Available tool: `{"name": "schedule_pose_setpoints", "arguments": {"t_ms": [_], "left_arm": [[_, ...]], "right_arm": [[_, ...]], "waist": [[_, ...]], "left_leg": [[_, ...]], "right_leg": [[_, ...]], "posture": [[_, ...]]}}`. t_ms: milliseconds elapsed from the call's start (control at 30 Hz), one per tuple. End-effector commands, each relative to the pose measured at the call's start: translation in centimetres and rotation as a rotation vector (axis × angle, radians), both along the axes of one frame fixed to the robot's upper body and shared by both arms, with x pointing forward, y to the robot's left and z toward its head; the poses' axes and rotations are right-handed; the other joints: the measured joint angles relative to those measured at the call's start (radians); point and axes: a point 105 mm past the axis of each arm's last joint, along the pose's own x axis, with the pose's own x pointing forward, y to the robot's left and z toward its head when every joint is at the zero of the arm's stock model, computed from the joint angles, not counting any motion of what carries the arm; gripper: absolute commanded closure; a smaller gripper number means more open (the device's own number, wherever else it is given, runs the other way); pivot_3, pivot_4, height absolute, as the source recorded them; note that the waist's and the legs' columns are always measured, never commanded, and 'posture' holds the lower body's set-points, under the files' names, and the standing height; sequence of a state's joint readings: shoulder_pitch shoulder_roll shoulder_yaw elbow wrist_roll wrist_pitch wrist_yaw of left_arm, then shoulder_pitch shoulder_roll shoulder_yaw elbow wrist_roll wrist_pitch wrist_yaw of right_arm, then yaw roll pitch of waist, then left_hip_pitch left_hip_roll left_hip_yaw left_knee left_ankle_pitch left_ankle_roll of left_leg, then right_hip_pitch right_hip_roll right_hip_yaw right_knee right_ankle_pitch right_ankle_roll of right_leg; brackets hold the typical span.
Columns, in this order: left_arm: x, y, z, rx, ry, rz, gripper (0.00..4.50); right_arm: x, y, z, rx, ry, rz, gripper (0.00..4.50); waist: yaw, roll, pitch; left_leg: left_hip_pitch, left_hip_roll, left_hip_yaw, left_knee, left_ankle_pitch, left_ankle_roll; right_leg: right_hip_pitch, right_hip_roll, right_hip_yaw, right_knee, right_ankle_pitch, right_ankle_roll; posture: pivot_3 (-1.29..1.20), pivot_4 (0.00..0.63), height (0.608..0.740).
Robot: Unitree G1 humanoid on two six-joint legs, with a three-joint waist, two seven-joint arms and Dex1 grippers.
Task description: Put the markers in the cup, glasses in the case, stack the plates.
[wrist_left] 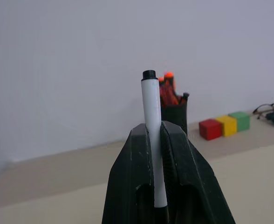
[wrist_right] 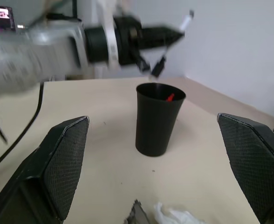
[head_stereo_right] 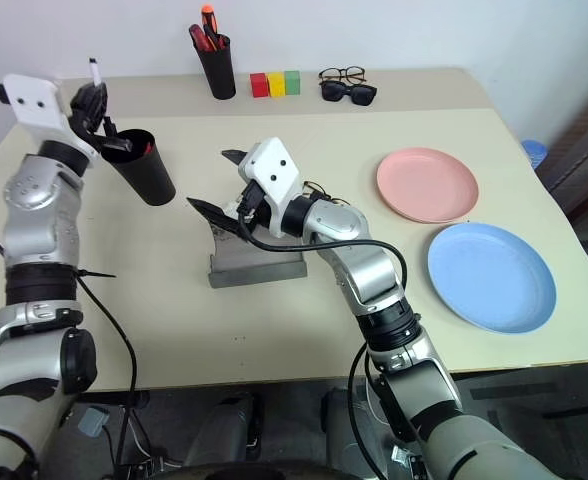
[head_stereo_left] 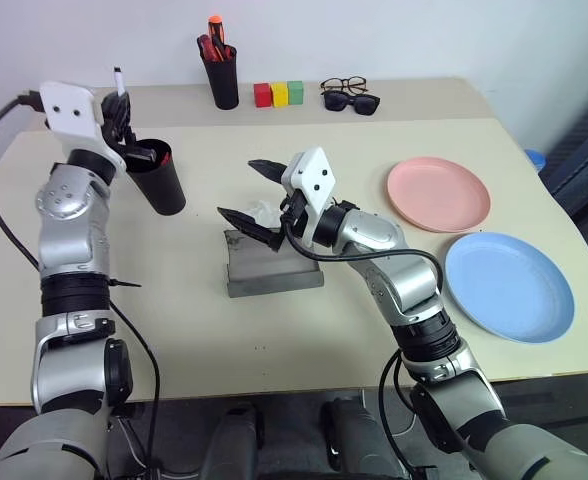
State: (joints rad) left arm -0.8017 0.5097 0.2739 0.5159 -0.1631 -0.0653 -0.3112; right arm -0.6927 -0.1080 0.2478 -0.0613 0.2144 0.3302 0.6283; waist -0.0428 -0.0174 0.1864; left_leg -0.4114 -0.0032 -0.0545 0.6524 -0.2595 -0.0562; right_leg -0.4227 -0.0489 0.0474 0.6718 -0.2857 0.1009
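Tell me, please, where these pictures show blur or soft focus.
Right wrist view: the left arm above the cup is smeared by motion, and the right hand's fingers look soft up close. Left wrist view: the white marker is crisp, the coloured blocks slightly soft. Head views: sharp, evenly lit.

Our 2 head eyes look down over table (head_stereo_left: 274, 330); wrist cameras sit close, level; right wrist shares cup (wrist_right: 156, 119).
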Motion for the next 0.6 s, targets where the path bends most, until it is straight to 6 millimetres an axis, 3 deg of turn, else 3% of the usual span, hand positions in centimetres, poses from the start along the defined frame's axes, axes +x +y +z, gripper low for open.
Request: {"name": "schedule_pose_setpoints", "arguments": {"t_ms": [33,100,200,333,533,600], "left_arm": [[0.0,0.0,1.3,0.006,-0.078,0.011,4.45],[0.2,-0.2,0.7,-0.007,-0.067,-0.013,4.45],[0.5,-0.2,0.1,-0.022,-0.051,-0.024,3.33],[0.4,0.0,0.4,-0.063,-0.073,-0.035,1.44],[-0.9,-0.8,1.2,-0.083,-0.103,-0.136,1.44],[-2.4,-2.9,1.4,-0.044,-0.073,-0.303,1.44]], "right_arm": [[-0.4,-0.1,1.5,0.031,-0.06,-0.004,0.0],[-0.4,-0.3,1.5,0.031,-0.059,-0.012,0.0],[-0.4,-0.5,1.4,0.03,-0.059,-0.019,0.0],[-0.4,-0.6,1.5,0.03,-0.059,-0.027,0.0],[0.0,-1.3,1.4,0.019,-0.061,-0.049,0.0],[0.4,-2.4,1.2,0.0,-0.058,-0.071,0.0]], "waist": [[0.0,0.0,0.0],[0.0,0.0,0.0],[-0.001,0.0,0.0],[-0.002,0.0,0.0],[-0.002,0.0,0.0],[-0.002,0.0,0.0]], "left_leg": [[0.0,0.0,0.0,0.0,0.0,0.0],[0.0,0.0,0.0,0.0,0.0,0.0],[0.0,0.0,0.0,0.0,0.0,0.0],[0.0,0.0,0.0,0.0,0.0,0.0],[0.0,0.0,0.0,0.0,0.0,0.0],[0.0,0.0,0.0,0.0,0.0,0.0]], "right_leg": [[0.0,0.0,0.0,0.0,0.0,0.0],[0.0,0.0,0.0,0.0,0.0,0.0],[0.0,0.0,0.0,0.0,0.0,0.0],[0.0,0.0,0.0,0.0,0.0,0.0],[0.0,0.0,0.0,0.0,0.0,0.0],[0.0,0.0,0.0,0.0,0.0,0.0]], "posture": [[0.0,0.15,0.74],[0.0,0.15,0.74],[0.0,0.15,0.74],[0.0,0.15,0.74],[0.0,0.15,0.74],[0.0,0.15,0.74]]}}
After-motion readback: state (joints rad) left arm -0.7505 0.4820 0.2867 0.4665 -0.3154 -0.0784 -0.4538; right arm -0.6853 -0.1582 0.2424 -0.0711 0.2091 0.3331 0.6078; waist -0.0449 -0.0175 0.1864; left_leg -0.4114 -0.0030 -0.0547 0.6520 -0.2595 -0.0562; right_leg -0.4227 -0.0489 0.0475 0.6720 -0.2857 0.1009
